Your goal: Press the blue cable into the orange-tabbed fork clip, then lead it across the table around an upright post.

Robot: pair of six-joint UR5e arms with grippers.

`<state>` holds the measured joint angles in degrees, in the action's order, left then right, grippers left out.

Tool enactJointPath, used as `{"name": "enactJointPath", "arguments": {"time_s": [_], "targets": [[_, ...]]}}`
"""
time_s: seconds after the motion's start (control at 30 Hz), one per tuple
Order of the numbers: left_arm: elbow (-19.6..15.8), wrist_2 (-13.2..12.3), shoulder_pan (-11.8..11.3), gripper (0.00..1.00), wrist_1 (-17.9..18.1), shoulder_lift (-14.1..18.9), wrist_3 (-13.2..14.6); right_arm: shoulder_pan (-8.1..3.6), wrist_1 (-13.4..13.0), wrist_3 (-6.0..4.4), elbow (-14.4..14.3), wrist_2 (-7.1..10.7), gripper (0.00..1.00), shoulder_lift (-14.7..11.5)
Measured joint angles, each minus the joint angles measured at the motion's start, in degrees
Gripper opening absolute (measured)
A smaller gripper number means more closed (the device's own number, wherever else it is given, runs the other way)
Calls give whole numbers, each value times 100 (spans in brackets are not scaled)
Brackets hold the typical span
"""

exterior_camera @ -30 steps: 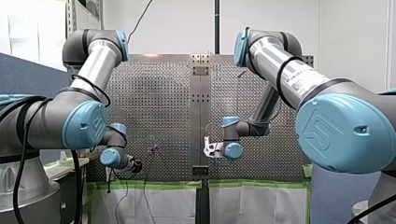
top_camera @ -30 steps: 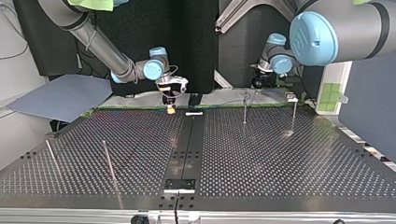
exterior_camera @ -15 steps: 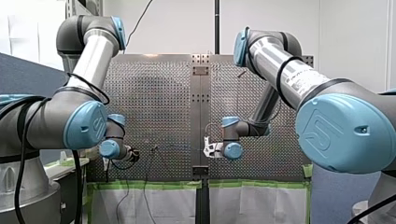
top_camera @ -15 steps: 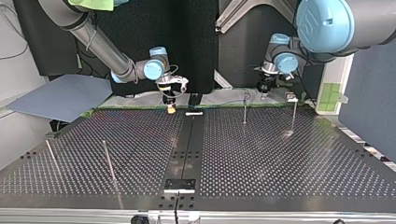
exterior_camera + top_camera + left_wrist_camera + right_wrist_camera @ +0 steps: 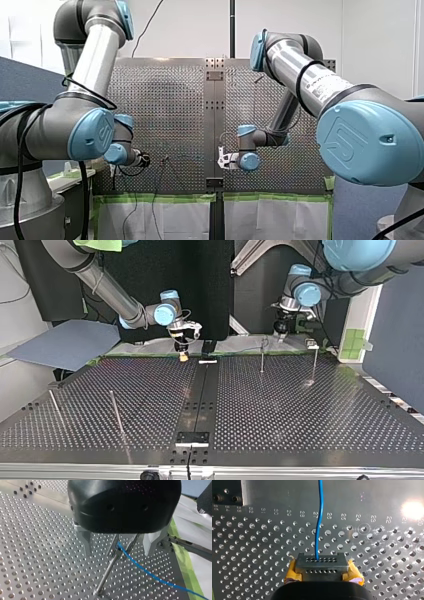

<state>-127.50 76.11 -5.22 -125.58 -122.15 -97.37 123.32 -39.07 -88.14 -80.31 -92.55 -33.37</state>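
Note:
The blue cable [image 5: 320, 517] runs straight ahead out of my right gripper [image 5: 322, 566], whose yellow-padded fingers are shut on it. In the top view that gripper [image 5: 184, 356] points down at the table's far edge, and the cable [image 5: 235, 349] stretches from it to a thin upright post [image 5: 262, 359]. My left gripper [image 5: 117, 553] hangs open over that post [image 5: 107, 572], one metal finger on each side of it. The cable [image 5: 150, 573] bends at the post's top and leads away beside the fingers. In the top view my left gripper [image 5: 279, 330] sits above the far edge. I cannot make out an orange-tabbed clip.
A second post [image 5: 314, 364] stands at the top view's right, and two more posts [image 5: 116, 412] lean at its left. A small pale piece [image 5: 208, 361] lies on the centre strip. Green tape [image 5: 185, 565] and white sheeting line the table's edge.
My left arm has raised its elbow and brought its gripper inward over the post near the table's edge. My right arm and the cable in it have stayed put.

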Motion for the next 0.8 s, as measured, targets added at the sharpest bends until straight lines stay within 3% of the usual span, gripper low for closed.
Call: {"name": "enactJointPath", "arguments": {"time_s": [0.33,0.53,0.8], "targets": [[-151,22,165,100,170,57,176,0,11,3,-1,8,0,7],[-154,42,321,100,429,57,99,0,12,1,-2,8,0,8],[-156,246,499,100,531,43,166,1,12,-10,0,9,0,13]]}}
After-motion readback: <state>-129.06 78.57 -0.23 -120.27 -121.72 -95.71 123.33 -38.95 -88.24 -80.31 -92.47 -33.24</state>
